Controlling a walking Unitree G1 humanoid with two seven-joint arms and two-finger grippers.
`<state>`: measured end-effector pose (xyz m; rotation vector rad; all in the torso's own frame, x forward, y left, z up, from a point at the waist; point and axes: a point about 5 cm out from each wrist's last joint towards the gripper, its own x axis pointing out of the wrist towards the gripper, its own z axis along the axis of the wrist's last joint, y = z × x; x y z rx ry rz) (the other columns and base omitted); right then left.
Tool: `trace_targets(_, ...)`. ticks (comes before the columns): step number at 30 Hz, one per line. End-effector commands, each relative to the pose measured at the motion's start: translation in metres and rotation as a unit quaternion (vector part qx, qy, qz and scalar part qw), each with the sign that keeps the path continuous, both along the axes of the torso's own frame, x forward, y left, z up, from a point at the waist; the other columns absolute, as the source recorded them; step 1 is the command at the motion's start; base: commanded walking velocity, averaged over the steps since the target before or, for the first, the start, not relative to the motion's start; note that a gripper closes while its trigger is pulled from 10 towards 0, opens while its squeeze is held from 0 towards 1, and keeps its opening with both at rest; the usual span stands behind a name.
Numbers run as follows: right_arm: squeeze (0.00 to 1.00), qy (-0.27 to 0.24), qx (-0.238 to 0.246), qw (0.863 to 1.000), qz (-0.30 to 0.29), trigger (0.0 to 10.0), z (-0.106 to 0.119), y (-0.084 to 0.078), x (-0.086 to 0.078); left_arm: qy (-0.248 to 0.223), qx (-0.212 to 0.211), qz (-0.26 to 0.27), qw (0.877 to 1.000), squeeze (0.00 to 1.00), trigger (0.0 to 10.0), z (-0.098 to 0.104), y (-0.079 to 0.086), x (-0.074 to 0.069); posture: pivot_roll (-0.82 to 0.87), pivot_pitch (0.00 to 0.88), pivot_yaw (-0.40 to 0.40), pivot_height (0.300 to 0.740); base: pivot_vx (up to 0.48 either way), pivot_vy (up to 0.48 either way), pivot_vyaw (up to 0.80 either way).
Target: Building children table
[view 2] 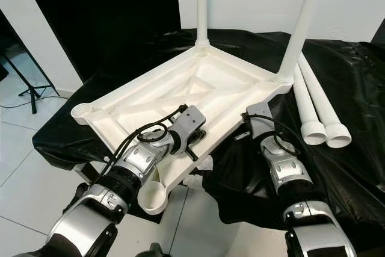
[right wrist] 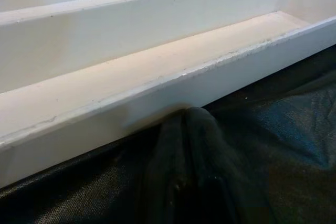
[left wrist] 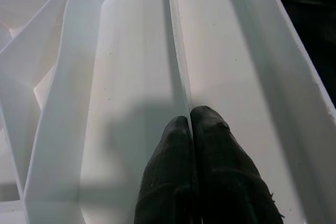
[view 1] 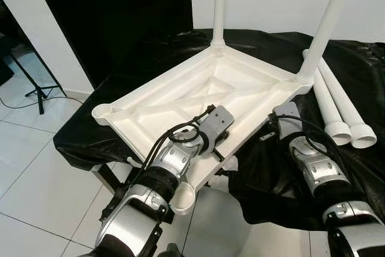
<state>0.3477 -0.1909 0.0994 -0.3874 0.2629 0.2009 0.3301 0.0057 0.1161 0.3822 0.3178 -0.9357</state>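
Observation:
The white plastic tabletop (view 1: 180, 97) lies upside down on a black-draped surface. Two white legs (view 1: 219, 4) (view 1: 325, 28) stand in its far corner sockets. The near-left socket (view 1: 103, 112) and the near socket (view 1: 183, 197) are open. My left gripper (left wrist: 190, 116) reaches into the ribbed underside (view 1: 218, 123), its fingers pressed together on a thin rib (left wrist: 176, 51). My right gripper (right wrist: 189, 116) is shut, its tips on the black cloth and touching the tabletop's outer rim (right wrist: 157, 90) on the right side (view 1: 283, 112).
Two loose white legs (view 1: 337, 106) lie side by side on the black cloth (view 1: 361, 64) at the right. A black door (view 1: 120, 16) stands behind on the left, a tripod foot (view 1: 36, 91) on the white tiled floor (view 1: 36, 173).

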Motion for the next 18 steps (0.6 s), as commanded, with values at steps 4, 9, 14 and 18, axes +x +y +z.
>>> trace_targets(4,0.00,-0.029,0.015,0.999,0.018,10.0,0.013,0.009,0.019,0.027,-0.011,-0.041,0.999,0.00,6.4,-0.012,-0.019,-0.017,0.18,0.000,0.038,0.740,0.000,0.000,0.00)
trace_targets(9,0.00,-0.039,0.021,0.999,0.001,10.0,0.023,0.006,0.028,0.023,-0.025,-0.058,0.998,0.00,6.1,-0.007,-0.028,-0.022,0.19,0.000,0.039,0.740,0.000,0.000,0.00)
trace_targets(14,0.00,-0.055,0.029,0.998,0.006,10.0,0.033,0.014,0.034,0.001,-0.068,-0.083,0.994,0.00,6.4,0.005,-0.039,-0.025,0.20,0.000,0.033,0.740,0.000,0.000,0.00)
trace_targets(18,0.00,-0.064,0.036,0.997,0.008,10.0,0.031,0.020,0.034,-0.009,-0.122,-0.087,0.989,0.00,7.1,0.015,-0.044,-0.026,0.20,0.000,0.026,0.740,0.000,0.000,0.00)
